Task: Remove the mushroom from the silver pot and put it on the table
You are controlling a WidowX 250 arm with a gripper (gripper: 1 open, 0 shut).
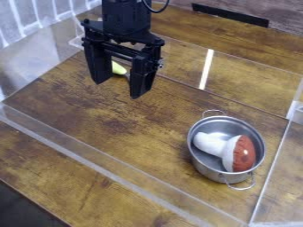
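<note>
I find the brown wood-plank surface (106, 124), edged by clear acrylic walls, filling the frame. The small round shiny metal pot (204, 152) sits at lower right, holding the toy mushroom (232, 150) with reddish-brown cap and white stem, lying on its side; nothing is extracted yet. The black tool (122, 82) hangs at upper left, pointing straight down, prongs spread and empty, well apart from the pot. A yellowish item shows behind it, unidentifiable.

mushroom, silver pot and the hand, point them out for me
mushroom (240, 152), camera view, on its reddish-brown cap
silver pot (197, 146), camera view, on its left rim
hand (122, 73), camera view, midway between its fingertips
</note>
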